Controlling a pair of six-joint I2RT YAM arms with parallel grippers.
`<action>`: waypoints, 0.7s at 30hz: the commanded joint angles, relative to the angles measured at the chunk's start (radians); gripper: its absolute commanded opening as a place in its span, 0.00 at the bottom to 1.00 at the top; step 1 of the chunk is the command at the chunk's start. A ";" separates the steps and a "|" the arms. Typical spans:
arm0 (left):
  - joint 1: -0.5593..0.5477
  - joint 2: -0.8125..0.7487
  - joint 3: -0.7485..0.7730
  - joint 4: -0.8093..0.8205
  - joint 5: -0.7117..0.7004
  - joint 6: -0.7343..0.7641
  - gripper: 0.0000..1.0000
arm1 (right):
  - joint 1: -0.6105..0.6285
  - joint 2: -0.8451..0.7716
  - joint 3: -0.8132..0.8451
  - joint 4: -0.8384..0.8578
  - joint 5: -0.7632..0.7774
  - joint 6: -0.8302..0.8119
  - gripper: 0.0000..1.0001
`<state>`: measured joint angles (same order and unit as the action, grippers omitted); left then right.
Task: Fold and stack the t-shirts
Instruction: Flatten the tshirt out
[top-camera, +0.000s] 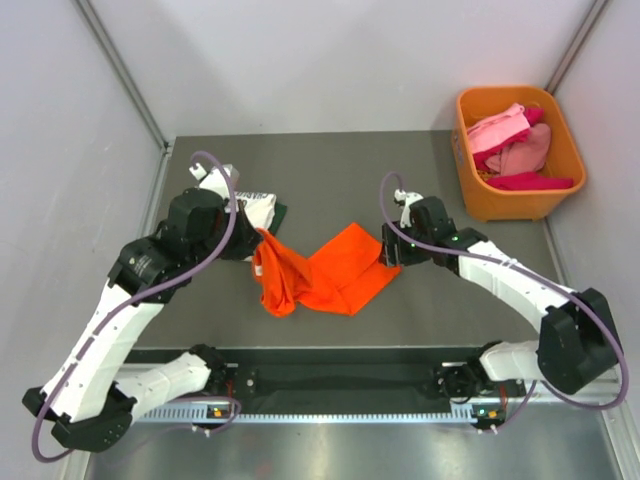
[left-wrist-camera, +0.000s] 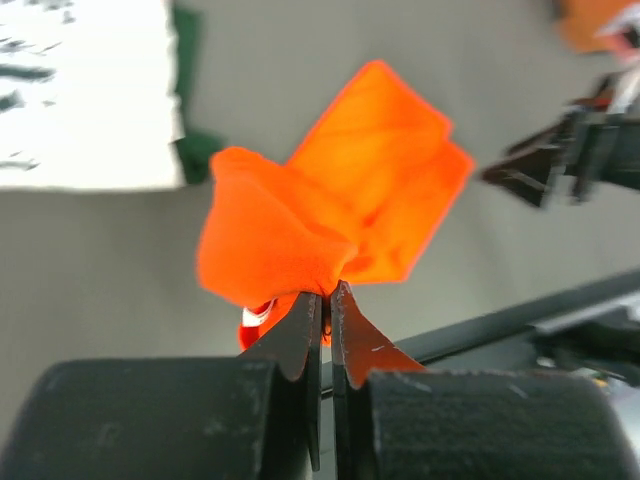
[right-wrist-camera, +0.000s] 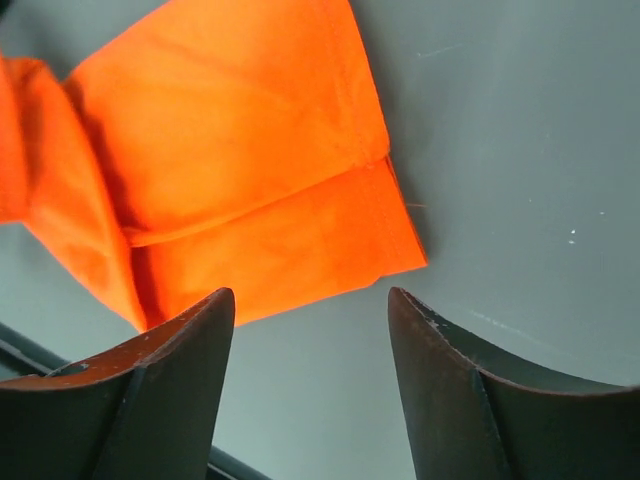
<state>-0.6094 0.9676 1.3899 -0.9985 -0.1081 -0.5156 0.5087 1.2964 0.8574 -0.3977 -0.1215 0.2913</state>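
The bright orange t-shirt (top-camera: 335, 270) lies partly folded at the table's middle; its left end is lifted and bunched. My left gripper (top-camera: 252, 240) is shut on that bunched end (left-wrist-camera: 280, 240), holding it above the table. My right gripper (top-camera: 384, 250) is open and empty, just off the shirt's right corner (right-wrist-camera: 380, 240), its fingers (right-wrist-camera: 170, 360) apart over bare table. A white t-shirt with black print (top-camera: 250, 208) lies folded at the back left, partly under my left arm, on top of something dark green; it also shows in the left wrist view (left-wrist-camera: 85, 90).
An orange plastic bin (top-camera: 520, 195) at the back right holds pink, red and magenta t-shirts (top-camera: 515, 145). Grey walls close in the table on the left, the back and the right. A black rail (top-camera: 340, 380) runs along the near edge.
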 joint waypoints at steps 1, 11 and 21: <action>0.003 -0.030 0.020 -0.098 -0.154 0.026 0.00 | 0.020 0.041 0.011 0.057 0.026 0.005 0.63; 0.003 -0.035 -0.054 -0.072 -0.108 0.035 0.00 | 0.021 0.184 0.072 0.102 0.105 0.019 0.51; 0.002 -0.056 -0.066 -0.114 -0.123 0.046 0.00 | -0.038 0.326 0.198 0.143 0.017 0.034 0.50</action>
<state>-0.6094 0.9367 1.3209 -1.0973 -0.2085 -0.4870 0.4923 1.5959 0.9981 -0.3183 -0.0605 0.3019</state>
